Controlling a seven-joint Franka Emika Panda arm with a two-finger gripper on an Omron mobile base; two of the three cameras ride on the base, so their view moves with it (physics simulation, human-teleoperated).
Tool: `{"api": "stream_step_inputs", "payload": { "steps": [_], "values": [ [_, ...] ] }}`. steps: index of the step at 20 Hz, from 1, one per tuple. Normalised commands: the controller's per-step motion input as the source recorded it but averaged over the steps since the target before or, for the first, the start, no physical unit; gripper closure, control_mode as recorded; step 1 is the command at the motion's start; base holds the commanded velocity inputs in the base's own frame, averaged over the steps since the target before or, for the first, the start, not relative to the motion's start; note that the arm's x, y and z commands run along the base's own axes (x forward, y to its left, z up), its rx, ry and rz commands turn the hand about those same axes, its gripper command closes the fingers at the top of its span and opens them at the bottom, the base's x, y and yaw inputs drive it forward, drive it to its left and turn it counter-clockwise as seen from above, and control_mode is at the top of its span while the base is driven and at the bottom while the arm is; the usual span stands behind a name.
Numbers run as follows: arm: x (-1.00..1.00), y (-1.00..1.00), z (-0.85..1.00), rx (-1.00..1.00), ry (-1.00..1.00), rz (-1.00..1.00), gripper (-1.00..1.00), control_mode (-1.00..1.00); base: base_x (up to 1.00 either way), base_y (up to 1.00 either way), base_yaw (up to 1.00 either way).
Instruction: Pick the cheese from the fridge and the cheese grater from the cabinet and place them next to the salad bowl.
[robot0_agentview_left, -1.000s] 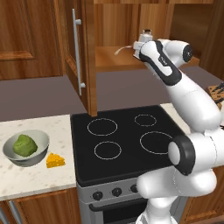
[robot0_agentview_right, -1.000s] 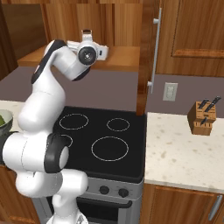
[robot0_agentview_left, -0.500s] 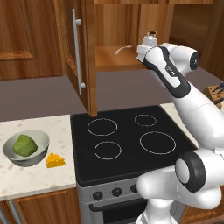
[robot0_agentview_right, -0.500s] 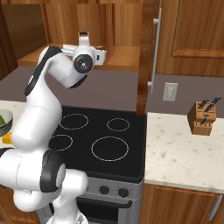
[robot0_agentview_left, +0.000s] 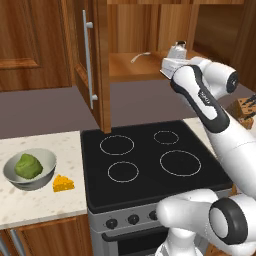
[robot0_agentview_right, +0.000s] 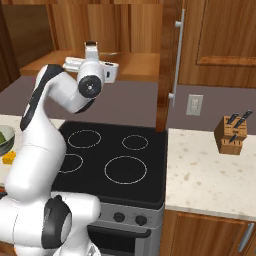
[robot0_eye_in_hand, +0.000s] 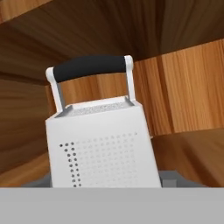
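Observation:
The cheese grater (robot0_eye_in_hand: 100, 144), a white box with a black handle, stands between my fingertips in the hand view. My gripper (robot0_eye_in_hand: 105, 181) is shut on its sides. The hand reaches into the open brown cabinet (robot0_agentview_left: 102, 65), just above its wooden shelf (robot0_agentview_left: 132, 69), where my gripper (robot0_agentview_left: 176, 50) (robot0_agentview_right: 91, 55) holds the grater (robot0_agentview_right: 91, 48). The salad bowl (robot0_agentview_left: 42, 159) with its green lettuce sits on the counter left of the stove. The orange cheese (robot0_agentview_left: 63, 183) lies right beside it. Both are at the left edge of the right base view, cheese (robot0_agentview_right: 7, 159). The fridge is out of view.
A thin curved white object (robot0_agentview_left: 140, 56) lies on the cabinet shelf. The cabinet door's silver handle (robot0_agentview_left: 89, 60) juts out over the black stove (robot0_agentview_left: 150, 160). A knife block (robot0_agentview_right: 232, 135) stands on the right counter below a wall outlet (robot0_agentview_right: 194, 105).
My hand with the grater has shifted a little right in the left base view, back from the shelf, and the elbow has swung outward. Bowl and cheese are unmoved.

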Motion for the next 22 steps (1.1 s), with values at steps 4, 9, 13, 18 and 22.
{"api": "stream_step_inputs", "payload": {
  "steps": [4,9,13,18,22],
  "values": [
    [-0.75,0.00,0.10,0.04,0.03,0.00,1.00,-1.00,0.00,0.00,0.00],
    [-0.82,0.01,0.02,0.02,0.03,0.00,1.00,-1.00,0.00,0.00,0.00],
    [-0.93,0.11,-0.05,0.01,-0.14,0.00,1.00,-1.00,0.00,0.00,0.00],
    [-0.87,0.13,-0.21,0.00,-0.09,0.01,1.00,-1.00,0.00,0.00,0.00],
    [-0.72,0.14,-0.23,0.00,0.00,0.12,1.00,-1.00,0.00,0.00,0.00]
  ]
}}
